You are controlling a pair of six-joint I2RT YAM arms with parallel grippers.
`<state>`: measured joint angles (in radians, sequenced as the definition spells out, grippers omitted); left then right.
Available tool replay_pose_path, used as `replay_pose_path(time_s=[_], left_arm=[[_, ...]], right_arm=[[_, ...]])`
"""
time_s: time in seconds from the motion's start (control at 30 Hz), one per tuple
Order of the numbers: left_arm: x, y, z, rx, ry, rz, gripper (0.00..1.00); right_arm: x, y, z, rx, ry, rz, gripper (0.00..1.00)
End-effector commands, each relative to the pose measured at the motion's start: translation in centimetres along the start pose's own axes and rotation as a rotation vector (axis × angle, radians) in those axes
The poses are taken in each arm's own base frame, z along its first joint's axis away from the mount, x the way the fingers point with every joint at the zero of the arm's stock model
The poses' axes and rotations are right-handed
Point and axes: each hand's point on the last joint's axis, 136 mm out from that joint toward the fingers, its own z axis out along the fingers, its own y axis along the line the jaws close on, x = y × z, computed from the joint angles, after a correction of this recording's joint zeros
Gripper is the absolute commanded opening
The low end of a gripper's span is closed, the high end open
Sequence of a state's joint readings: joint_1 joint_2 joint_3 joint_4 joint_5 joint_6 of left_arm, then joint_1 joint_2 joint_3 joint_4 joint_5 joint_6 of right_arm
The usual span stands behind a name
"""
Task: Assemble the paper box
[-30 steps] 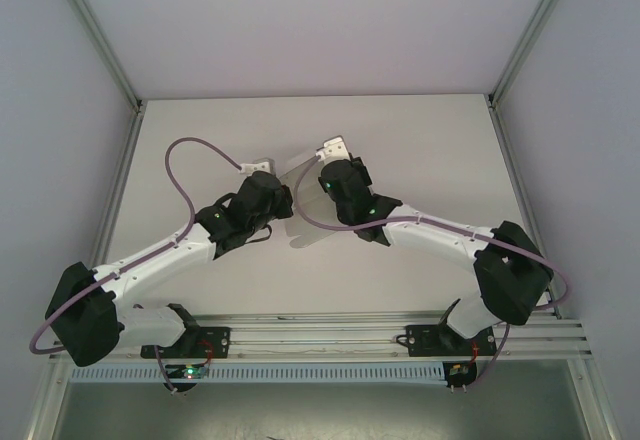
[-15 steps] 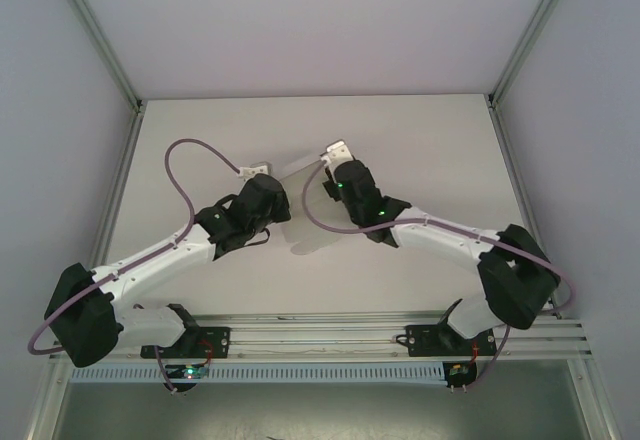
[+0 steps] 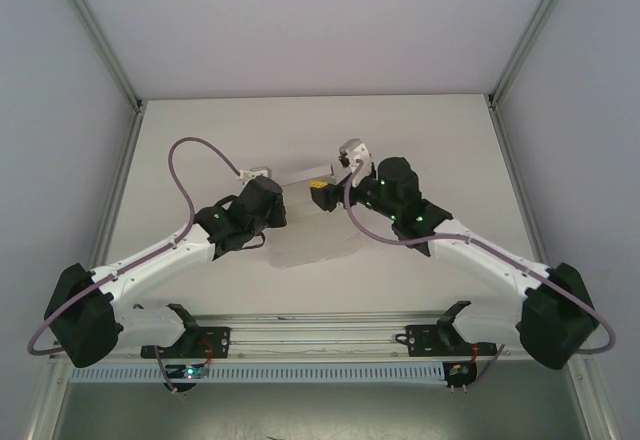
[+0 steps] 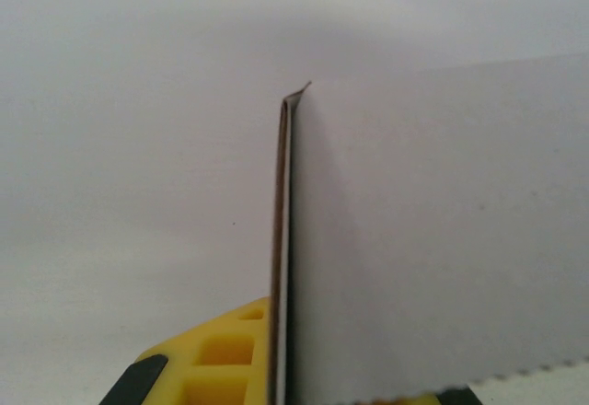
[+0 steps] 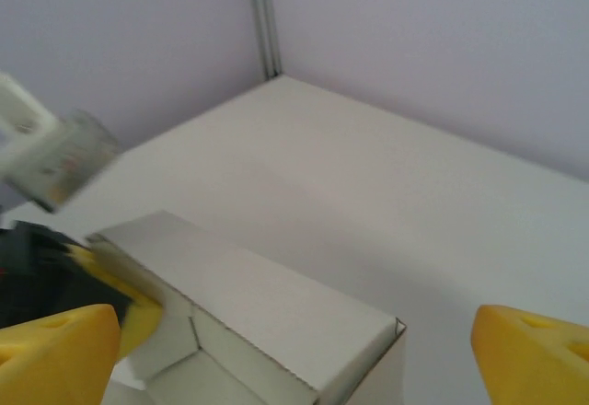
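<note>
The paper box is white card, partly folded, with its open side showing an inner flap. It is held up over the middle of the table. My left gripper is shut on the box's left wall. In the left wrist view that wall runs edge-on between the yellow fingers. My right gripper stands wide open at the box's far right corner. Its yellow fingertips are spread either side of the box top and nothing is gripped.
The white table is enclosed by pale walls and aluminium posts at the back corners. A metal rail carrying both arm bases runs along the near edge. The left arm's purple cable loops above its wrist.
My right gripper has opened, let go of the box and turned, rising a little. The box has tipped flatter toward the camera, and the left gripper is still shut on its wall.
</note>
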<state>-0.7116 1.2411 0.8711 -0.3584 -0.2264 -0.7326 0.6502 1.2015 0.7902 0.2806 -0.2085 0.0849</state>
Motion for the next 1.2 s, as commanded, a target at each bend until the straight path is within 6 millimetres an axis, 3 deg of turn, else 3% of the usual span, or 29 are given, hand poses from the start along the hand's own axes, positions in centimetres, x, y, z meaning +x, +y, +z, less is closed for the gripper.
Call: replay_pose_path(time_s=[0.0, 0.13, 0.23, 0.3, 0.43, 0.6, 0.8, 0.93, 1.17], left_arm=[[-1.5, -0.3, -0.8, -0.010, -0.031, 0.075, 0.00], [-2.9, -0.5, -1.3, -0.050, -0.044, 0.287, 0.00], [-4.6, -0.5, -1.7, -0.114, -0.051, 0.465, 0.00], [-4.9, -1.5, -1.8, -0.074, -0.028, 0.604, 0.00], [-3.6, -3.7, -2.1, 0.065, 0.077, 0.961, 0.00], [0.0, -3.3, -3.6, 0.210, 0.349, 1.343, 0.00], [-1.3, -1.7, -0.9, 0.073, 0.532, 1.582, 0.00], [0.6, -1.7, 0.8, 0.105, 0.701, 1.706, 0.00], [3.7, -3.0, 7.4, 0.040, 0.752, 1.942, 0.00]], right_arm=[[-1.3, 1.4, -2.1, -0.061, -0.053, 0.032, 0.98], [-1.9, -0.1, -5.1, 0.059, -0.095, 0.067, 0.98], [-1.1, -3.0, -8.1, 0.240, -0.098, 0.145, 0.98], [-0.3, -4.6, -10.3, 0.333, -0.099, 0.204, 0.98], [0.9, -5.3, -14.0, 0.393, -0.148, 0.256, 0.98], [2.5, -5.6, -17.2, 0.444, -0.169, 0.276, 0.98], [3.7, -6.2, -18.4, 0.492, -0.168, 0.284, 0.98], [3.9, -6.3, -18.3, 0.502, -0.145, 0.278, 0.98], [3.9, -6.4, -18.3, 0.509, -0.134, 0.277, 0.98]])
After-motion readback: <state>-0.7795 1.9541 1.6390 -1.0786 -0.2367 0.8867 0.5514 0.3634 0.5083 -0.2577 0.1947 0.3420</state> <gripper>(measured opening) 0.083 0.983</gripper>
